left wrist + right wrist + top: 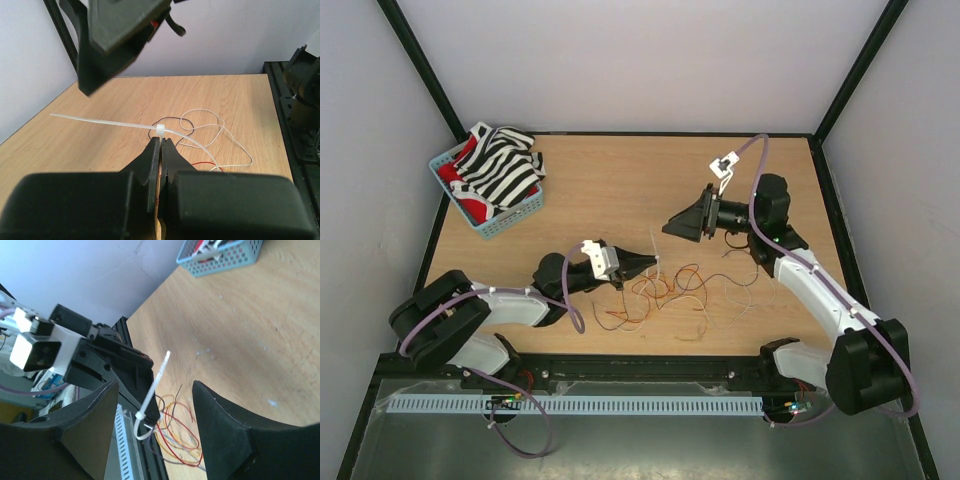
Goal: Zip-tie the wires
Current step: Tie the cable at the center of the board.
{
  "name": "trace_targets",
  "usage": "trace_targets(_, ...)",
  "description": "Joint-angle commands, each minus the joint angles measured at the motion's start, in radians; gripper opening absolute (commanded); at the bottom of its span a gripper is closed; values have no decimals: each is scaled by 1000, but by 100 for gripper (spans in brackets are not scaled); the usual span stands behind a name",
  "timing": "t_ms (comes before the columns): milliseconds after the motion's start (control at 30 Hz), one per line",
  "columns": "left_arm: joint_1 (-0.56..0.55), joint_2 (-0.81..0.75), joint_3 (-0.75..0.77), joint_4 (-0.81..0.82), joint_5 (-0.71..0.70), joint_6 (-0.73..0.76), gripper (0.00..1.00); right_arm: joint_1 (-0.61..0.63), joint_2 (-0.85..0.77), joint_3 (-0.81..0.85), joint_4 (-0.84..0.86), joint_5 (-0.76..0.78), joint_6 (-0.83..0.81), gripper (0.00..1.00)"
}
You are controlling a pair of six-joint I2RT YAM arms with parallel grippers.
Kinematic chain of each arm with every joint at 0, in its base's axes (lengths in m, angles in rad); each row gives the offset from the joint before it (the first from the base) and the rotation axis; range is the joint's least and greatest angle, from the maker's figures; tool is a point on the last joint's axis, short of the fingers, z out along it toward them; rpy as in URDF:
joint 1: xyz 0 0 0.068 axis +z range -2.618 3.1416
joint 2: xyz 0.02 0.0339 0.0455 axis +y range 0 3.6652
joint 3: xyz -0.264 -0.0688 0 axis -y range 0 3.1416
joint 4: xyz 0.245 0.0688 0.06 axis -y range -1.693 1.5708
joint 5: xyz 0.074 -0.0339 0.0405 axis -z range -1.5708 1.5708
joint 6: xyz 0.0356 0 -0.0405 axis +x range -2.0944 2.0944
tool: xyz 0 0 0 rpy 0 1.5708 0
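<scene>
My left gripper (645,264) is shut, its fingertips pinched on the zip tie at its head. The wires are thin red, orange, dark and white strands that fan out to the right over the table. The pale zip tie (655,250) is held above them right at those tips. In the left wrist view its head (160,129) sits just past my shut gripper (161,141) and its tail points left. My right gripper (672,228) is open and empty, above and right of the tie. In the right wrist view the tie (152,390) stands between the open fingers (100,410), apart from them.
A blue basket (485,225) with a black-and-white striped cloth (500,165) stands at the back left; it also shows in the right wrist view (225,262). Black frame rails run along the table's edges. A white slotted strip lies along the near edge.
</scene>
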Motion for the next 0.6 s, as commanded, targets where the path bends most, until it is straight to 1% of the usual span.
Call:
trace_targets(0, 7, 9, 19, 50, 28, -37, 0, 11, 2, -49, -30, -45, 6, 71)
trace_targets(167, 6, 17, 25, 50, 34, -45, 0, 57, 27, -61, 11, -50, 27, 70)
trace_targets(267, 7, 19, 28, 50, 35, -51, 0, 87, 52, -55, 22, -49, 34, 67)
trace_targets(467, 6, 11, 28, 50, 32, -54, 0, 112, 89, -47, 27, -48, 38, 56)
trace_targets(500, 6, 12, 28, 50, 32, -54, 0, 114, 92, -48, 27, -51, 38, 53)
trace_targets(567, 7, 16, 29, 50, 30, -53, 0, 120, 94, -45, 34, -57, 44, 43)
